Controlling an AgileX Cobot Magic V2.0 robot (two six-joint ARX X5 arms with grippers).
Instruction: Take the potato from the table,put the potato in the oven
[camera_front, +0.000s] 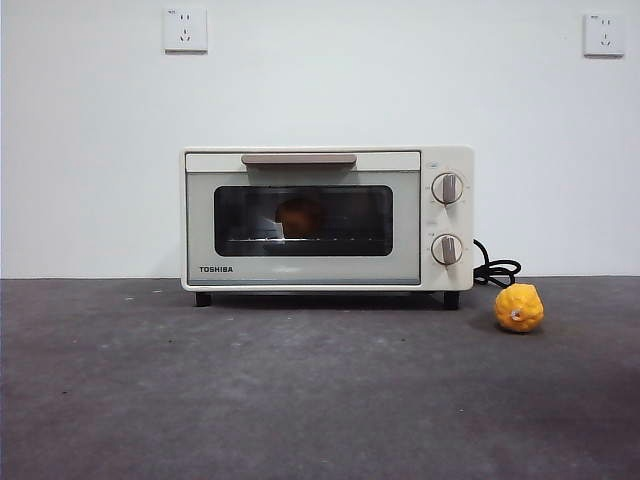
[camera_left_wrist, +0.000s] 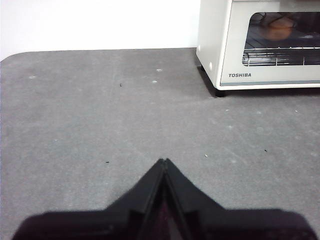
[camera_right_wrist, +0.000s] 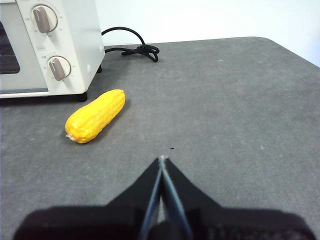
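The potato (camera_front: 298, 216) is a brownish-orange lump resting on the wire rack inside the oven (camera_front: 326, 218), seen through the dark glass of the closed door. The left wrist view also catches the potato (camera_left_wrist: 278, 31) behind the glass of the oven (camera_left_wrist: 260, 42). My left gripper (camera_left_wrist: 163, 161) is shut with nothing in it, low over the table (camera_left_wrist: 100, 115), well off from the oven's left front corner. My right gripper (camera_right_wrist: 161, 159) is shut and empty too, over the table (camera_right_wrist: 240, 100) to the right of the oven (camera_right_wrist: 50, 45). Neither arm shows in the front view.
A bumpy yellow corn cob (camera_right_wrist: 95, 115) lies on the table near the oven's right front foot; the front view shows it end-on (camera_front: 519, 307). A black power cord (camera_right_wrist: 131, 45) coils behind the oven's right side. White wall with two sockets stands behind.
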